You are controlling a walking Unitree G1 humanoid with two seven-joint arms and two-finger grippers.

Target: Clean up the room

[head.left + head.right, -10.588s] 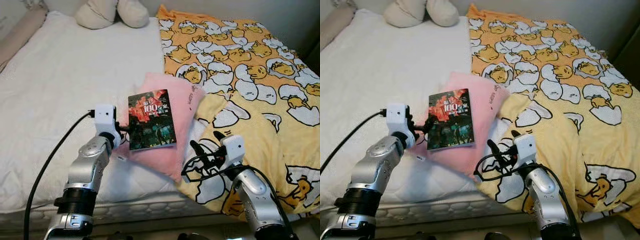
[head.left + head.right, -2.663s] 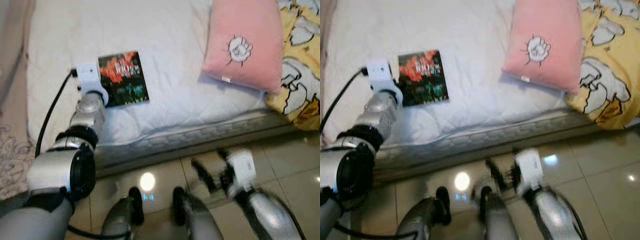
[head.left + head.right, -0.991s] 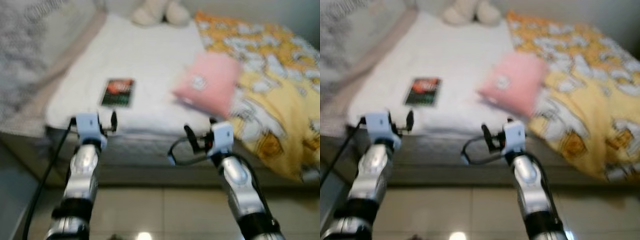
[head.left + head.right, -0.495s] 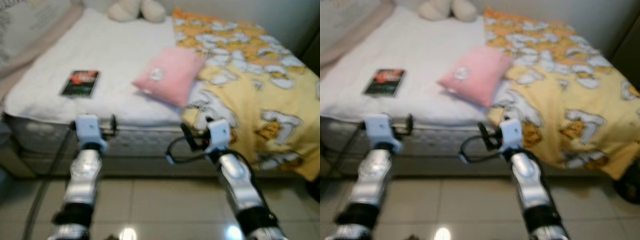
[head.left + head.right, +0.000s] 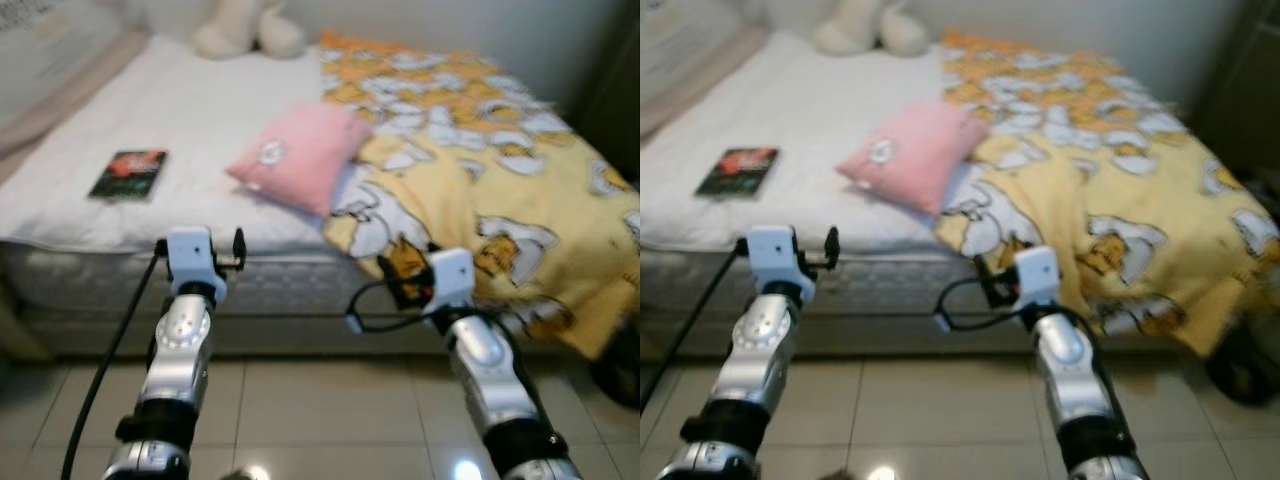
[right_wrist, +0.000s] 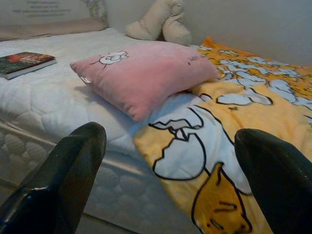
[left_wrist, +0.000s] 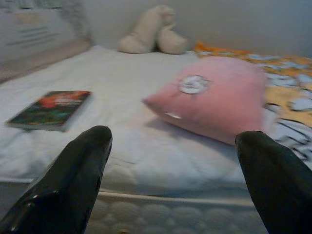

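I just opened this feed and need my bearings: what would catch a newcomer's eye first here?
The bright yellow blanket with its cartoon print, covering the bed's right half and spilling over the front edge. Next, the pink pillow lying mid-bed against the blanket, and a small book alone on the white mattress to the left. In front, the left gripper and right gripper are raised, open.

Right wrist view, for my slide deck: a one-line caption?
Open right gripper faces a pink pillow beside the yellow blanket.
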